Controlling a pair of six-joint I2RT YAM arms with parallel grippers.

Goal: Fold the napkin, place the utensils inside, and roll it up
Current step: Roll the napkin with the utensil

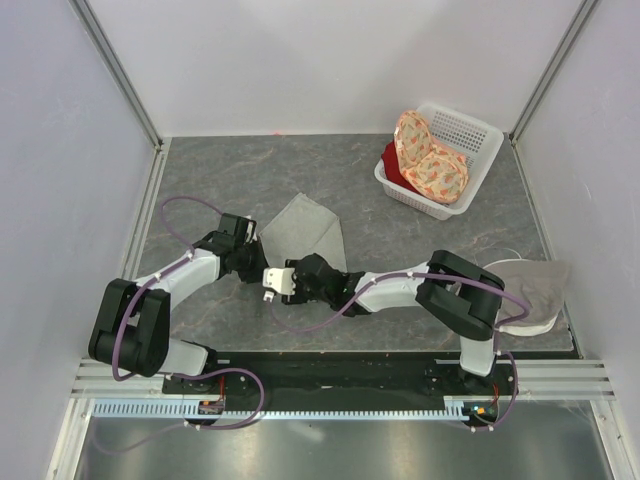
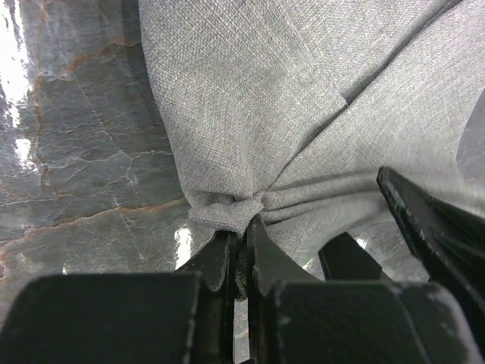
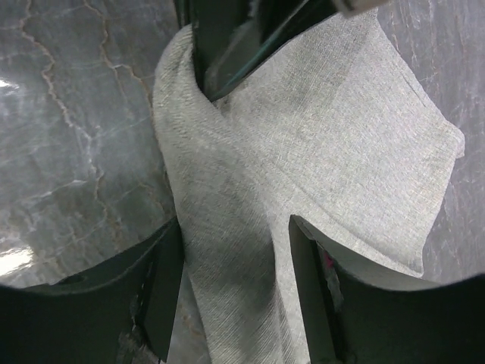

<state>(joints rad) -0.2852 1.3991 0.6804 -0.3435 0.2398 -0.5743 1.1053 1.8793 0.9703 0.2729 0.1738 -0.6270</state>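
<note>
Near table (image 1: 220,180) centre, I see the left gripper (image 2: 244,231) clenched on a bunched corner of the sage-grey napkin (image 2: 303,98). The right gripper (image 3: 235,227) stands released, jaws straddling a fold of it.

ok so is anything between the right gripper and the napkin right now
Nothing visible. The right gripper is open, its jaws either side of a fold of the napkin, with only bare cloth between them. The left gripper, shut on a bunched corner, sits just ahead of that gap, not in it.
</note>
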